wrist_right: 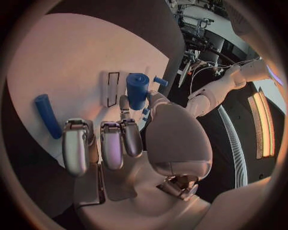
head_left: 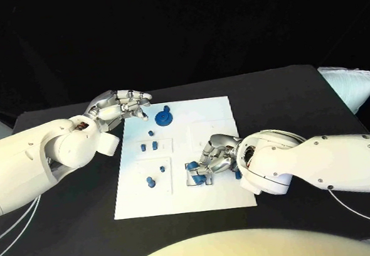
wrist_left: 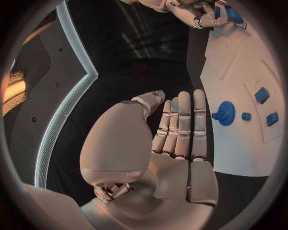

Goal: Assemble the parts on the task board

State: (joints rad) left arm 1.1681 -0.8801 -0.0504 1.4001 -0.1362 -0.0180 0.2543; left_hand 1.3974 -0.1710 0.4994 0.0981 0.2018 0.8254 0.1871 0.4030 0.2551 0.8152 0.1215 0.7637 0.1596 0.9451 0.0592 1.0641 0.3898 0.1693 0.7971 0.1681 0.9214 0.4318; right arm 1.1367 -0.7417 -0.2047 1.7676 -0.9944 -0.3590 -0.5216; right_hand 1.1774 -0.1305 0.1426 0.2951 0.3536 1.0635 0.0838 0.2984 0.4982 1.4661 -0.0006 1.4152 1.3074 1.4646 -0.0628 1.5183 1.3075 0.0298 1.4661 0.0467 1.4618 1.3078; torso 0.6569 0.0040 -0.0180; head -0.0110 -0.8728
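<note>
Right hand (head_left: 209,160) gripping blue cylinder (wrist_right: 137,90) over task board (head_left: 207,122); left hand (head_left: 120,105) empty, fingers extended, beside blue disc (head_left: 164,116)

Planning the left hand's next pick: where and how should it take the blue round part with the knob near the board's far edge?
Judging by its shape, grip the raised knob of the blue round part from above; the flat disc lies tilted on the task board. The left hand hovers open beside it.

One white task board (head_left: 209,163) on the bench. One blue disc part (head_left: 164,115). Two white arms, two silver hands.
</note>
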